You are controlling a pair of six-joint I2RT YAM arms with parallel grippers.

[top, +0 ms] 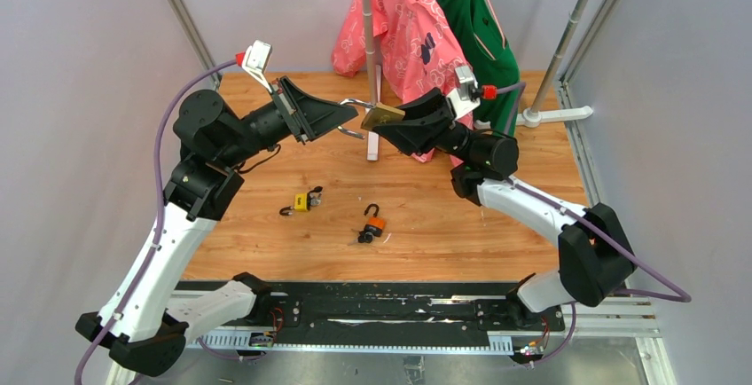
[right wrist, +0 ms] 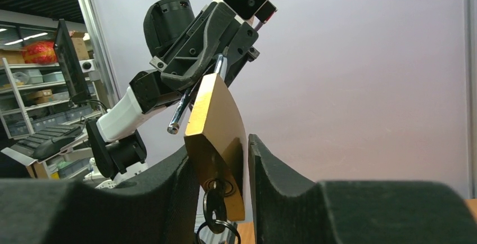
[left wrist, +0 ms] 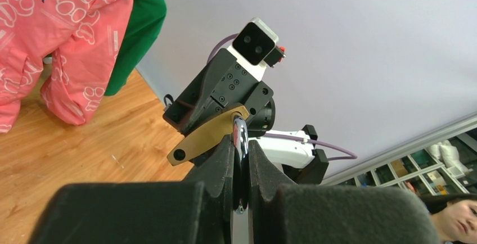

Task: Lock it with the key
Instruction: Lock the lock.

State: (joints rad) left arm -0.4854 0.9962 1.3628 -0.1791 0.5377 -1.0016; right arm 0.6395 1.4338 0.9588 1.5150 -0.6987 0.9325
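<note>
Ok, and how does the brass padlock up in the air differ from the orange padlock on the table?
The brass padlock is off the table, its shackle clamped in the left end effector; the orange padlock lies on the table, untouched. The brass padlock's body is gold-coloured, the orange padlock's orange. The brass padlock looks larger, though it sits nearer the camera. Both have a curved shackle.
</note>
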